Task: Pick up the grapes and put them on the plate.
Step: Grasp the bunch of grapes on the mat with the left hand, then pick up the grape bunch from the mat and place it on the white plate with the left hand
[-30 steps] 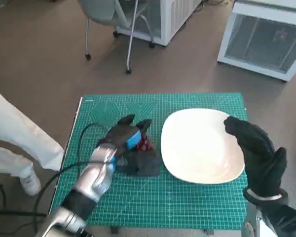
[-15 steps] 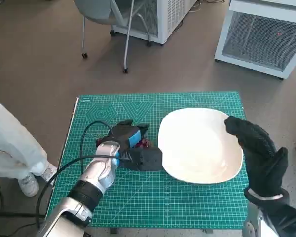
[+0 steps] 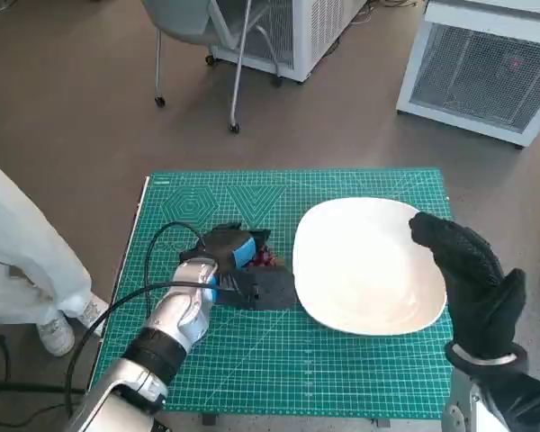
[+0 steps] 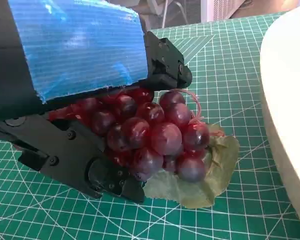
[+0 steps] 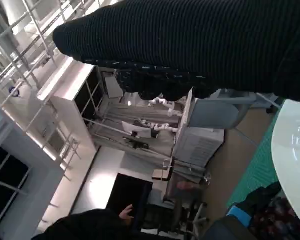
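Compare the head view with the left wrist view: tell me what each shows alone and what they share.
Only the head view shows the gloved right hand raised over the plate's edge and a person's leg. Only the left wrist view shows the green leaf under the grapes. Both show the left hand around the grapes, the white plate, and the green mat.

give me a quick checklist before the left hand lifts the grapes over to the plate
1. Grip: black left hand with blue tape has fingers on both sides of the dark red grape bunch - ok.
2. Lifted clear: the bunch's green fabric leaf lies on the green cutting mat - not ok yet.
3. Grip firmness - cannot tell.
4. Landing spot: large white plate bare, right beside the grapes - ok.
5. Path: right hand in black knitted glove hangs over the plate's far rim, holding nothing - ok, keep watch.
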`<action>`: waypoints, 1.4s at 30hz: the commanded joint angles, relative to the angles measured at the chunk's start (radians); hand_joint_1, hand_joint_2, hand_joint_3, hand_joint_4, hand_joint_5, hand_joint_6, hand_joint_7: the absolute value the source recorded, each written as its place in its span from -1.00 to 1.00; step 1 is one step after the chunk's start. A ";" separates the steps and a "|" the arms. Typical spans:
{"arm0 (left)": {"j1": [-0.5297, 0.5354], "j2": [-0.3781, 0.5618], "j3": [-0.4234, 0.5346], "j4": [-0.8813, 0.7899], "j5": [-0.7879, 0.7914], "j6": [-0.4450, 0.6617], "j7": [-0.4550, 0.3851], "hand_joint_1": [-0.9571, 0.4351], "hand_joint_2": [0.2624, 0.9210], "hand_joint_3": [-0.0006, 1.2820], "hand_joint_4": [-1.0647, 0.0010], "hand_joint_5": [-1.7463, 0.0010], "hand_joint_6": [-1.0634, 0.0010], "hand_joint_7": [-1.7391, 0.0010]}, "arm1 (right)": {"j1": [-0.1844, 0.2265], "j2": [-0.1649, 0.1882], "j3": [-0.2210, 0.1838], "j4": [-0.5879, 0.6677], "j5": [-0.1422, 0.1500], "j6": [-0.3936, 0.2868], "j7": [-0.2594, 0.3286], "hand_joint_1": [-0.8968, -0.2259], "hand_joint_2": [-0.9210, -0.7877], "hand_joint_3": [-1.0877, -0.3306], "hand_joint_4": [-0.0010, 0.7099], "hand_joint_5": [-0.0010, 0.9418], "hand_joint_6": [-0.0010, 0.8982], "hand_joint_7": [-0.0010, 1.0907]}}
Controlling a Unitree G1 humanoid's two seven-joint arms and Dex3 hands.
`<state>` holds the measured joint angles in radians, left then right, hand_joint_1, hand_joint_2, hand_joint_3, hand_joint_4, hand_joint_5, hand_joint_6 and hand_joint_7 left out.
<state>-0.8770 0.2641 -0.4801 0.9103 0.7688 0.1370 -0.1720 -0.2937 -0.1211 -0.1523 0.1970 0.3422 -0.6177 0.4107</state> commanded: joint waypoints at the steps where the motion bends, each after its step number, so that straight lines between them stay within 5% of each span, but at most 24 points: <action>1: -0.023 0.000 -0.011 0.017 -0.006 0.004 0.010 0.14 0.52 -0.99 0.59 1.00 0.30 0.99 | 0.021 -0.007 -0.001 0.006 0.004 0.017 0.010 0.18 -1.00 0.38 0.25 -1.00 -0.85 0.32; 5: -0.022 0.005 -0.019 0.018 0.003 0.001 0.032 0.23 0.59 -0.98 0.45 0.97 0.24 0.98 | 0.021 -0.008 -0.002 0.007 0.005 0.017 0.011 0.19 -1.00 0.38 0.25 -1.00 -0.85 0.32; 10: -0.014 0.015 -0.055 0.002 0.049 0.008 0.093 0.70 0.90 -0.75 0.10 -0.14 -0.21 0.87 | 0.016 -0.011 -0.005 0.012 0.005 0.016 0.011 0.19 -1.00 0.39 0.25 -1.00 -0.85 0.32; 13: -0.008 0.023 -0.071 -0.010 0.066 0.005 0.121 0.62 0.97 -0.71 0.04 -0.42 -0.17 0.30 | 0.013 -0.014 -0.007 0.017 0.006 0.015 0.011 0.19 -1.00 0.39 0.25 -1.00 -0.85 0.32; 15: -0.004 0.028 -0.078 -0.017 0.073 -0.003 0.135 0.49 0.98 -0.70 0.00 -0.48 -0.03 -0.11 | 0.010 -0.015 -0.009 0.021 0.006 0.014 0.011 0.18 -1.00 0.39 0.25 -1.00 -0.85 0.32; 20: -0.003 0.041 -0.079 -0.031 0.063 -0.023 0.140 0.40 1.00 -0.72 -0.04 -0.45 0.02 -0.46 | 0.006 -0.014 -0.008 0.026 0.003 0.010 0.009 0.18 -1.00 0.39 0.25 -0.99 -0.84 0.32; 42: -0.017 0.055 -0.065 0.006 0.015 -0.069 0.098 0.38 1.00 -0.73 0.00 -0.67 -0.08 -0.25 | -0.004 -0.012 -0.008 0.038 -0.005 -0.010 0.004 0.18 -1.00 0.40 0.26 -0.99 -0.83 0.31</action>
<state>-0.8828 0.3095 -0.5474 0.9017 0.7899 0.0772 -0.0617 -0.3008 -0.1334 -0.1573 0.2187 0.3465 -0.6289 0.4154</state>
